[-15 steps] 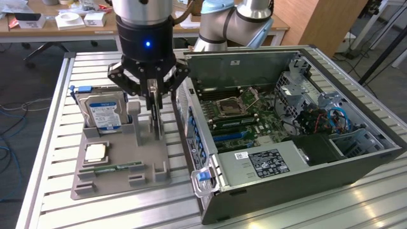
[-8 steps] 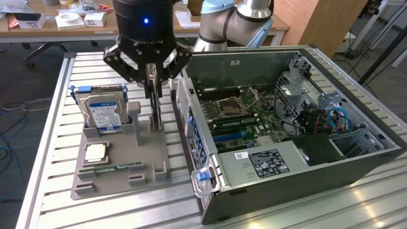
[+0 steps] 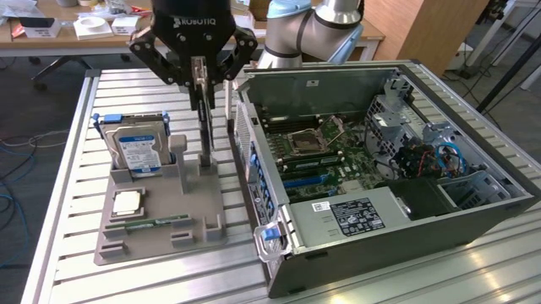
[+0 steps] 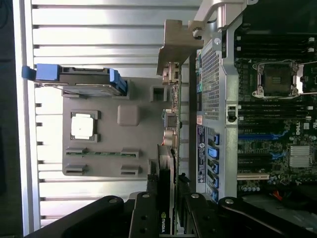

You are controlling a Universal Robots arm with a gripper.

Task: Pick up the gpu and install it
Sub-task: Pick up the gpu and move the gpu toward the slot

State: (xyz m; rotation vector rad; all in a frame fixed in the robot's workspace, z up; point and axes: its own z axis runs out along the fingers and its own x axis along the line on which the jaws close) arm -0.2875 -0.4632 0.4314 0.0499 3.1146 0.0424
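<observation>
gpu point(image 3: 205, 126) upright, top edge clamped between jaws

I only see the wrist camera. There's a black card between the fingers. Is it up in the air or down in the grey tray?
Observer: In the exterior view the gpu stands upright in the gripper, its lower end down at the grey holder.
Operator: What's the blue thing standing beside it?
Observer: A hard drive on edge; its face has a blue and white label.
Operator: What's deeper in the computer?
Observer: A grey power supply with a black sticker lies in the open case, toward the exterior view's right of the holder.
</observation>
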